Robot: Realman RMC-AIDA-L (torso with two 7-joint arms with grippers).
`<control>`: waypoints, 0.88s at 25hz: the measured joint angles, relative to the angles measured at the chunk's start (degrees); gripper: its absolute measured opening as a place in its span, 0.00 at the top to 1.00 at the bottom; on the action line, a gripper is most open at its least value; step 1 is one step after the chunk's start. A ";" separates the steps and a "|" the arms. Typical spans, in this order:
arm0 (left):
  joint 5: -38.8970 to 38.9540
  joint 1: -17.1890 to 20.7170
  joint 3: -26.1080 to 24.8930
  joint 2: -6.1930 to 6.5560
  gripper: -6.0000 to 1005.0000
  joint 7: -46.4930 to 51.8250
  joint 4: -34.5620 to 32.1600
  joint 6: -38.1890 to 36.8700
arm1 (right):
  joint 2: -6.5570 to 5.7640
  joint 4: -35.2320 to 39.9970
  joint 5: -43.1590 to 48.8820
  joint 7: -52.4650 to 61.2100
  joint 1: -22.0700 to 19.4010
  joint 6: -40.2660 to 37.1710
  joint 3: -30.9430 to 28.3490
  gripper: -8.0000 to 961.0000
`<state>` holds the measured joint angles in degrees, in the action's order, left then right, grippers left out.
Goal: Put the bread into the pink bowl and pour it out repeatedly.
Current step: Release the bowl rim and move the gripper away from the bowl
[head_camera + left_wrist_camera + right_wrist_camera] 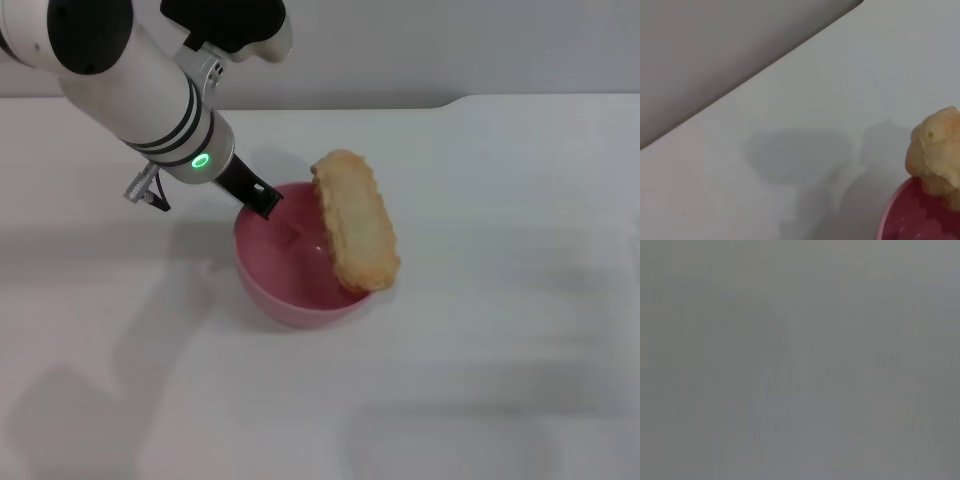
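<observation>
- The head view alone takes in the whole scene: the pink bowl (pixel 293 270) sits on the white worktop (pixel 500 380) near its middle, a little toward the far edge, and the bread (pixel 356 221) leans on end across the bowl's right rim, its lower end over the rim and its upper end raised.
- The left gripper (pixel 262 198) reaches down from the far left corner, its dark tip pinching the bowl's far rim.
- The left wrist view shows only a slice of the bowl (pixel 912 215) with the bread's end (pixel 935 150) over it, plus bare worktop (pixel 840 100) and the grey wall past its far edge.
- The right wrist view is a blank grey field; the right gripper appears nowhere.
- The left gripper's fingers are partly hidden by the rim.
</observation>
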<state>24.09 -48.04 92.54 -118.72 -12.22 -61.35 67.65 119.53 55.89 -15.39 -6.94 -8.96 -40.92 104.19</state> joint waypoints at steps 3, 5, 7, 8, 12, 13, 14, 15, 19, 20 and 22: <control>0.00 0.04 -0.10 0.06 0.94 0.00 0.67 -0.28 | 0.00 0.00 0.00 -0.02 0.00 0.14 0.05 0.45; 0.00 0.12 -0.16 0.08 0.94 0.00 0.78 -0.36 | 0.00 0.00 0.00 -0.09 0.01 0.19 0.05 0.45; 0.00 0.25 -0.20 0.08 0.94 0.00 0.79 -0.48 | 0.00 0.00 0.00 -0.26 0.10 0.31 0.05 0.45; 0.00 0.29 -0.22 0.08 0.93 0.00 0.79 -0.58 | 0.00 0.00 0.00 -0.33 0.14 0.34 0.05 0.45; 0.06 0.53 -0.20 0.07 0.93 -0.03 0.80 -1.10 | -0.04 -0.09 0.00 -0.50 0.37 0.40 0.05 0.45; 0.07 0.63 -0.19 0.07 0.92 -0.04 0.80 -1.21 | -0.06 -0.12 0.00 -0.51 0.39 0.43 0.05 0.45; 0.08 0.68 -0.16 0.07 0.92 -0.04 0.80 -1.34 | -0.06 -0.15 0.00 -0.52 0.40 0.46 0.05 0.45; 0.07 0.72 -0.11 0.07 0.92 -0.04 0.80 -1.41 | -0.07 -0.16 0.00 -0.52 0.40 0.47 0.05 0.45; -0.30 0.78 0.13 0.07 0.91 0.04 0.80 -1.77 | -0.09 -0.18 0.00 -0.53 0.47 0.57 0.03 0.45; -0.37 0.83 0.16 0.07 0.91 0.09 0.79 -1.97 | -0.09 -0.18 0.00 -0.53 0.51 0.68 -0.02 0.45; -0.40 1.19 0.29 0.07 0.91 0.31 0.40 -2.58 | -0.09 -0.18 0.00 -0.53 0.64 1.15 -0.25 0.45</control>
<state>23.69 -46.85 92.83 -118.65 -11.91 -60.95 65.07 119.44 55.72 -15.39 -7.47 -8.32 -39.77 103.94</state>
